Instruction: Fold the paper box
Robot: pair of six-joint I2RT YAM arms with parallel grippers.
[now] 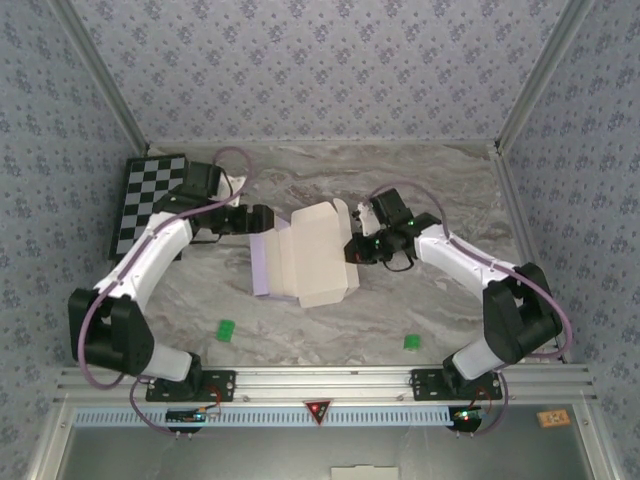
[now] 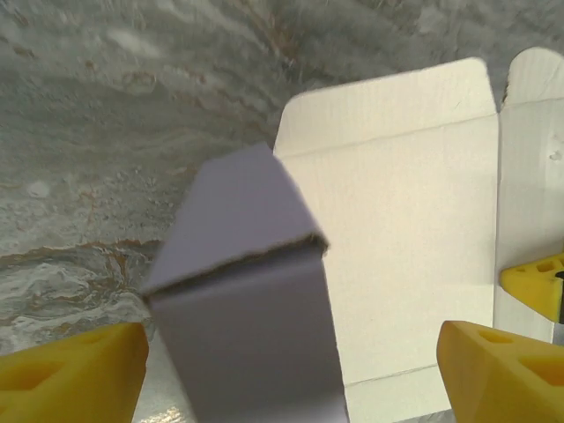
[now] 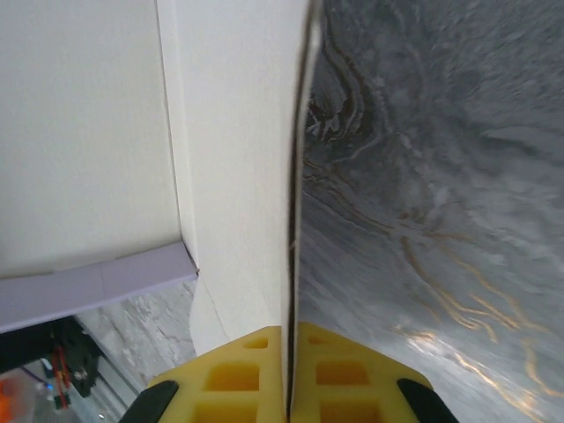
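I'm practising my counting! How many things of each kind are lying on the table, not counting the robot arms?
paper box: 1
checkerboard: 1
small green pieces: 2
Total: 4

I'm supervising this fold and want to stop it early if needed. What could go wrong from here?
The right gripper has its jaws shut on a thin edge of the paper box; a pull could tear or crease it. The left gripper has its jaws open around the raised lavender flap, which may spring back.
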